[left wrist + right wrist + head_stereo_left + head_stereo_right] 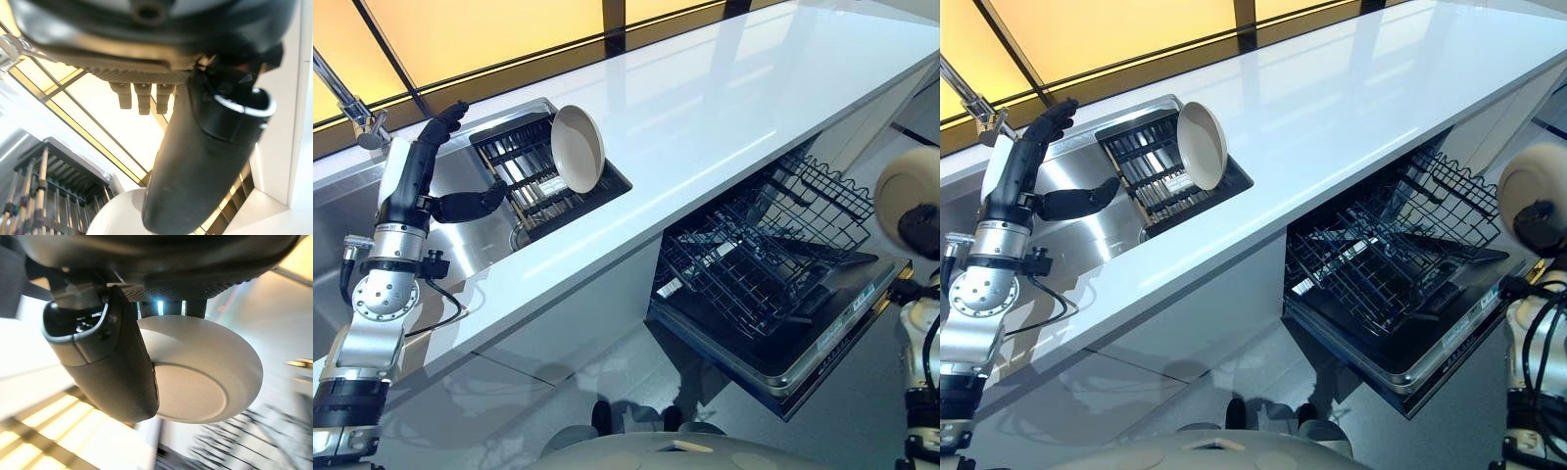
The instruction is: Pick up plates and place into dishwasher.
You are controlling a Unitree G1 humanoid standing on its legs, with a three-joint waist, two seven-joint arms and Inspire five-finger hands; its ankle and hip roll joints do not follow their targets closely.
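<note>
Left eye view looks down on a long white counter (724, 108) running diagonally, with a steel sink (480, 240) set into it at the robot's left. A dark dish rack (533, 171) sits in the sink, and one cream plate (578, 147) stands on edge in it, tilted, its rim rising above the rack and close to the counter's edge. The left hand (435, 176) hangs over the sink just beside the rack, fingers straight and pointing up toward the window, thumb spread out toward the rack; it is empty and apart from the plate. A faucet (352, 103) stands behind that hand, near its fingertips.

Below the counter's front edge the dishwasher (783, 323) is open, its door folded down and the dark wire lower rack (754, 259) pulled out over it. The rack's near part looks bare, with free space above it up to the counter's underside.

At the right edge, the right hand (920, 230) holds a second cream plate (909, 191), above and just beyond the dishwasher door's outer corner. Right wrist view shows this plate's (200, 377) underside, with the thumb (112, 377) pressed across its base and fingers behind its rim, pinching it.
</note>
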